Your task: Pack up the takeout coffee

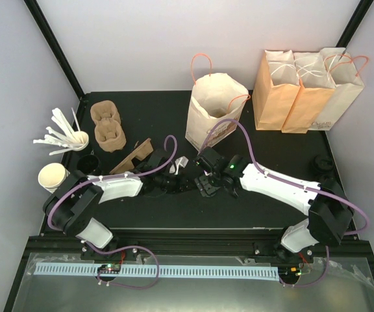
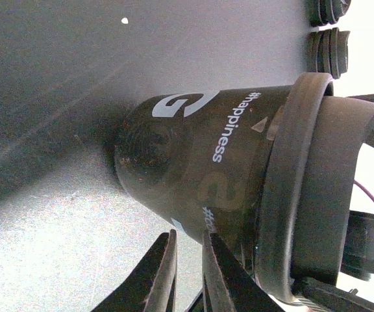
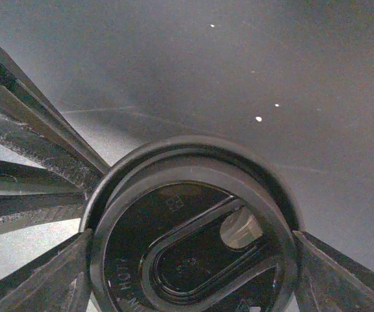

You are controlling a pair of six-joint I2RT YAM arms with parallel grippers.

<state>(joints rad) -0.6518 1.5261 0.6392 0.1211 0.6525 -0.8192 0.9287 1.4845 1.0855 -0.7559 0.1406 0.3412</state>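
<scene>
The takeout coffee is a small black paper cup [image 2: 193,162] with white lettering and a round black lid [image 3: 193,247]. It stands at the table's middle [image 1: 204,186]. My right gripper [image 3: 193,260] is shut on the lid, one finger on each side of its rim; in the top view the right gripper [image 1: 206,177] sits over the cup. My left gripper [image 2: 188,242] is beside the cup's lower wall, with its fingers [image 2: 164,260] drawn close together and nothing between them. In the top view the left gripper [image 1: 186,184] is just left of the cup.
An open brown paper bag [image 1: 216,114] with red handles stands just behind the cup. Three more bags [image 1: 304,91] stand at the back right. Loose black lids [image 1: 322,166] lie on the right. Cardboard carriers [image 1: 107,127], stirrers [image 1: 63,136] and white cups [image 1: 52,177] are on the left.
</scene>
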